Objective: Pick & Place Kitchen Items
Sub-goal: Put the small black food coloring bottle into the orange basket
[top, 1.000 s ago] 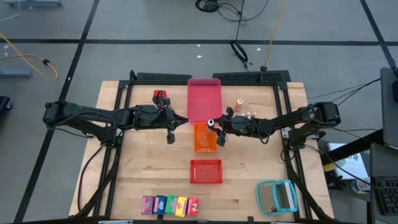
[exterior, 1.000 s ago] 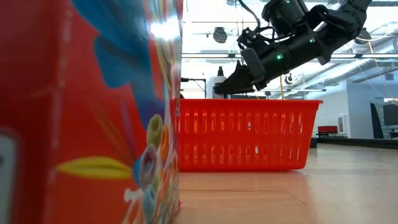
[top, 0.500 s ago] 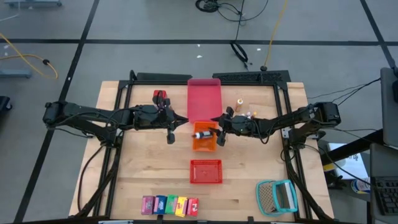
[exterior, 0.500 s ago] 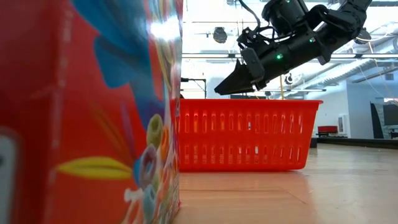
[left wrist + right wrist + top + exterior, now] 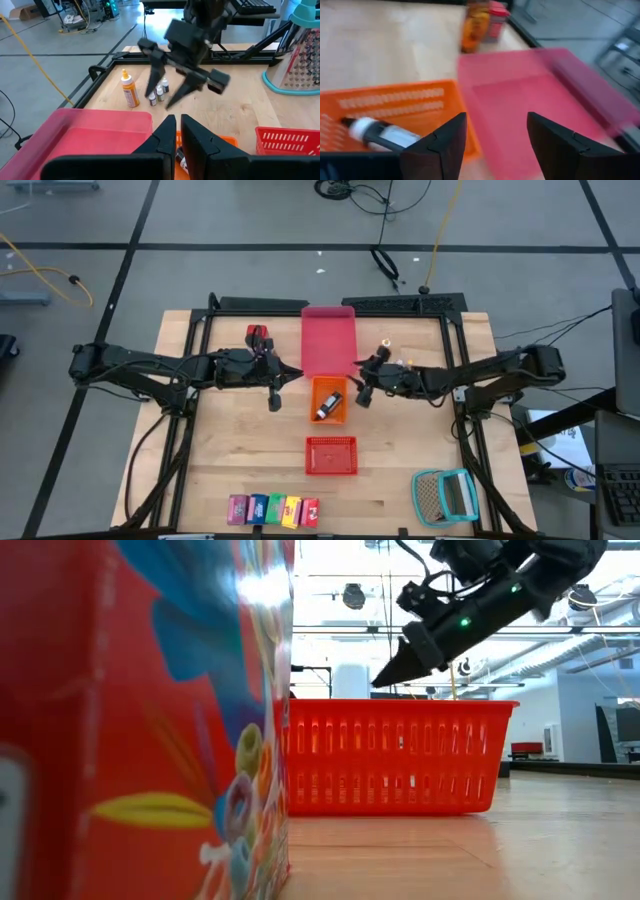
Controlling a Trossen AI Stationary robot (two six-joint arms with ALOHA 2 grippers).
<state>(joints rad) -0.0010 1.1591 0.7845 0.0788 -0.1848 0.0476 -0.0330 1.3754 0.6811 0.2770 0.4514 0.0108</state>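
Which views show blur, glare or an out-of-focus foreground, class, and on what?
Right wrist view: motion blur smears the pink tray and the jars behind the orange basket. Low view: the nearest red carton fills the foreground, soft, with a glare patch; bright ceiling lights wash out behind. High view: evenly lit and sharp.

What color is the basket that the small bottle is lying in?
Orange basket; the right wrist view shows it best, bottle inside.
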